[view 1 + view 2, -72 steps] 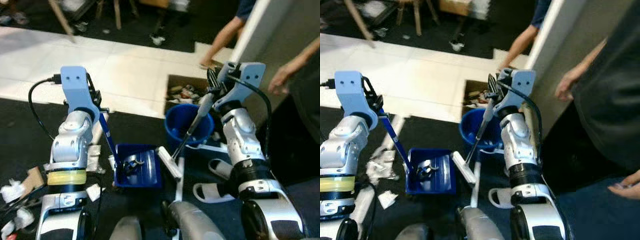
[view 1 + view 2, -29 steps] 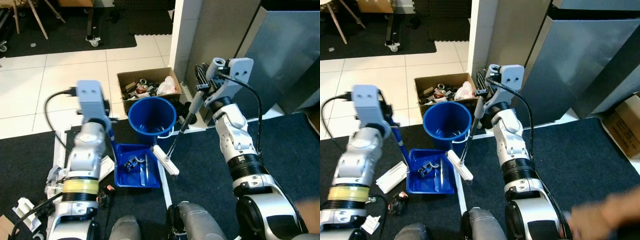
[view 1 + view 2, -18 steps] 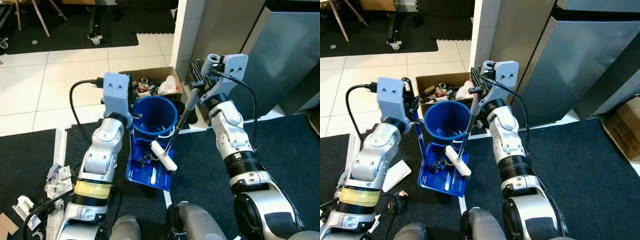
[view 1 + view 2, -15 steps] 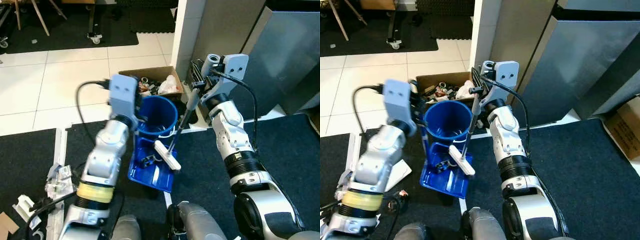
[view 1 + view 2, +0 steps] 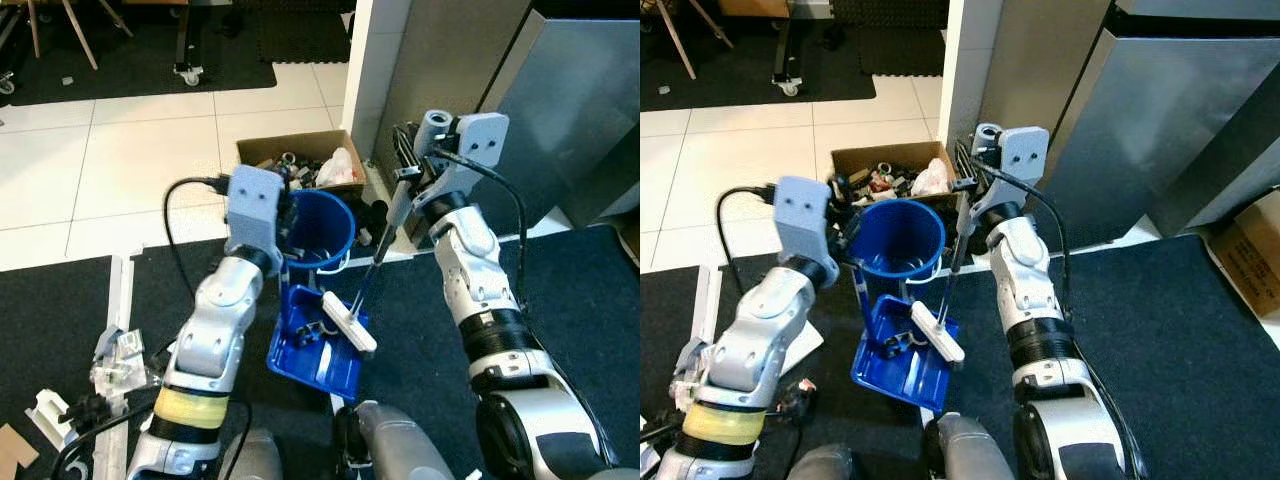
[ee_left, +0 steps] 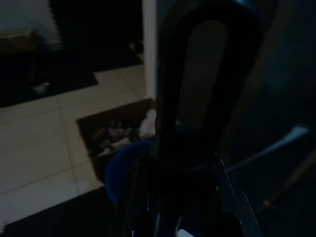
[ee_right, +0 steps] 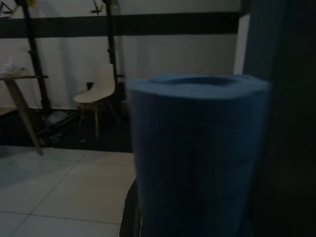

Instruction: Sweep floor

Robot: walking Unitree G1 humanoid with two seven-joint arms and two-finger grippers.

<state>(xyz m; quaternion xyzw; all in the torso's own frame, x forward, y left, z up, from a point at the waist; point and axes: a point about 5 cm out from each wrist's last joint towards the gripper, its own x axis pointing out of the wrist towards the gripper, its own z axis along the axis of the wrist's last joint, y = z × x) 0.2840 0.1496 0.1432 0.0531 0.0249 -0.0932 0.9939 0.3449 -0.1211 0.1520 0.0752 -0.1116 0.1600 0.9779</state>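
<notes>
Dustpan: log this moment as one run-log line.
dustpan: tilted toward bucket, litter inside | left tool: holds dustpan handle | right tool: holds brush over pan

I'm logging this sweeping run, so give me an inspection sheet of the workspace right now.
Surface: dark carpet under the robot, white tiles beyond.
Job's things: blue dustpan tilted beside the blue bucket, scraps in it; brush with its white head over the dustpan.
Clutter: cardboard box of junk behind the bucket; paper scraps on the carpet at left.
Grippers: left gripper holds the dustpan handle; right gripper holds the brush handle.
Cables: black cable looping off the left wrist; another along the right arm.
Surroundings: grey cabinet at right; chair legs far left.
</notes>
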